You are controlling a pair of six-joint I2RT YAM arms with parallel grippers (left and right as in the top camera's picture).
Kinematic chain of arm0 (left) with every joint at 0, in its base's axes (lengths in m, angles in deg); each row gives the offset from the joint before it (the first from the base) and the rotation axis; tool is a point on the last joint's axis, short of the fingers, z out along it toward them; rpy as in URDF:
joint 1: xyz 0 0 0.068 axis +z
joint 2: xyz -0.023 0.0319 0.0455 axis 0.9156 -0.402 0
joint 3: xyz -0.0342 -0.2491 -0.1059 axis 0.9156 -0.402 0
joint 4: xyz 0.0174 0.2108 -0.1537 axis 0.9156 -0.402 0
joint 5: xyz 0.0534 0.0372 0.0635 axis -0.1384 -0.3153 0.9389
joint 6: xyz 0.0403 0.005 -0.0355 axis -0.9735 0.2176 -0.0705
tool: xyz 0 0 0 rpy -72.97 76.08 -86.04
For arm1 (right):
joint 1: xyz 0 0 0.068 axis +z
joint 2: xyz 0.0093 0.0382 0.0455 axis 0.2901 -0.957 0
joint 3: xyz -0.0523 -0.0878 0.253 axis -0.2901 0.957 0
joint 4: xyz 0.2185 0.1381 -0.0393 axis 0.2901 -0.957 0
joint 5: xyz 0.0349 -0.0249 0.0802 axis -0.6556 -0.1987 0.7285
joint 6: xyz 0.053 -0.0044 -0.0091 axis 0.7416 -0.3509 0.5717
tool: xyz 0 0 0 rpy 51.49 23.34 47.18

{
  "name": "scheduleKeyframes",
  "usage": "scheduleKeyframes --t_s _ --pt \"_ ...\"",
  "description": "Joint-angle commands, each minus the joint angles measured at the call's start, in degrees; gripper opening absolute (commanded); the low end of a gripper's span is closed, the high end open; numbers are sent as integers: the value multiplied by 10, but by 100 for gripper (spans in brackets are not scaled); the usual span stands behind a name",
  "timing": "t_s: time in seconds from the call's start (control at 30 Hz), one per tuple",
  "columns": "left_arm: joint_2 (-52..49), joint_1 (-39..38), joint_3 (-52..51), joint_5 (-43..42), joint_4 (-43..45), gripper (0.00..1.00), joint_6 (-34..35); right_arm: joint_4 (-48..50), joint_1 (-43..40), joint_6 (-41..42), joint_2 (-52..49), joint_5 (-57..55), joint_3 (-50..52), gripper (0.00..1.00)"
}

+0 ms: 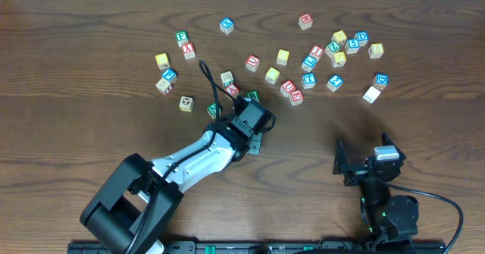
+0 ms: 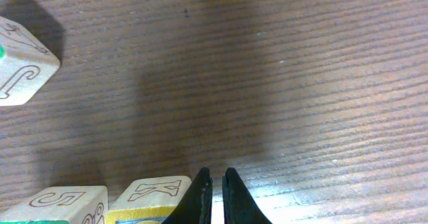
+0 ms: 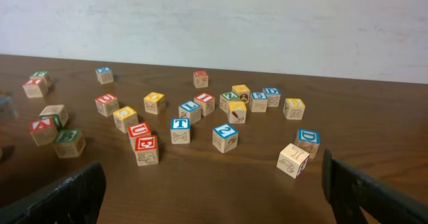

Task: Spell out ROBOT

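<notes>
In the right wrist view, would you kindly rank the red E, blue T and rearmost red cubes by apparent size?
1. red E cube
2. blue T cube
3. rearmost red cube
Nearness probably explains this.

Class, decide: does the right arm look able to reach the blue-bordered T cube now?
Probably yes: the right end effector is open and faces the T cube with nothing between them; the nearest red cube sits apart.

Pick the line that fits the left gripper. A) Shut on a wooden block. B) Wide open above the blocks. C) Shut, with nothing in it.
C: in the left wrist view the left gripper has its fingers drawn together over bare table, with nothing between them.
</notes>
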Motion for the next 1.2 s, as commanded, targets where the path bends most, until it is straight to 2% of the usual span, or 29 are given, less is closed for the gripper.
scheduleKeyframes --t_s 0.0,0.5,1.17 --pt "-3 0 1 14 -1 8 9 -3 -3 -6 3 2 0 99" --pt "-3 0 1 42 3 8 42 -3 -3 -6 3 2 0 99" --pt "-3 0 1 62 0 8 54 -3 -3 -6 3 2 0 99"
